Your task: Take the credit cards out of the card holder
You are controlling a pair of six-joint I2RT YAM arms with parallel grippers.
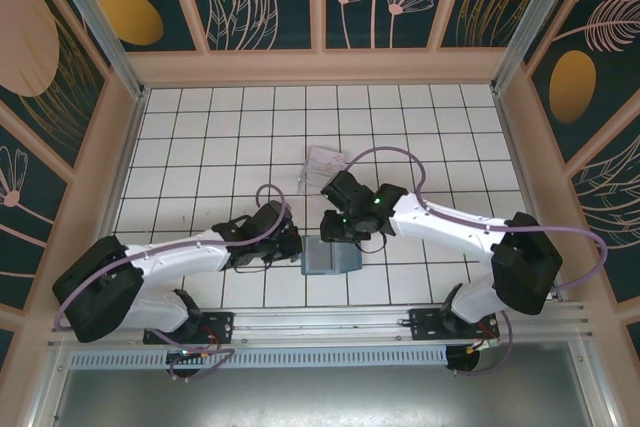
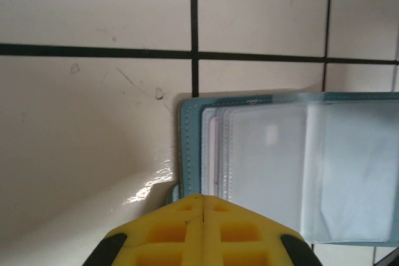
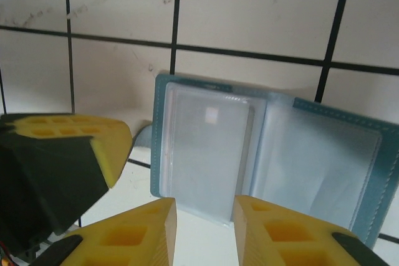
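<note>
— Location of the card holder [image 1: 330,257] is asked for first.

— It is seen lying open and flat on the white tiled tabletop [image 1: 200,137], toward the near edge. It is placed just beside the left tool [image 2: 202,202] and just in front of the right tool [image 3: 204,213]. Both teal panels are turned upward and are covered by clear sleeves.

— How is the left tool held?

— Its yellow fingers are clenched together, with no gap seen between them. The tips are set at the left edge of the holder. Whether anything is pinched there cannot be told.

— And the right tool?

— It is kept released, with its fingers parted. They are held above the far edge of the holder's left panel. Contact with the holder cannot be confirmed.

— Are the credit cards made out?

— A pale pinkish edge [image 2: 214,154] is seen tucked under the sleeves by the left border. Whether it belongs to a card cannot be told. No card is seen lying out on the tiles.

— Is anything else noted?

— A clear plastic tray [image 1: 322,162] is seen farther back, behind the right tool.
</note>
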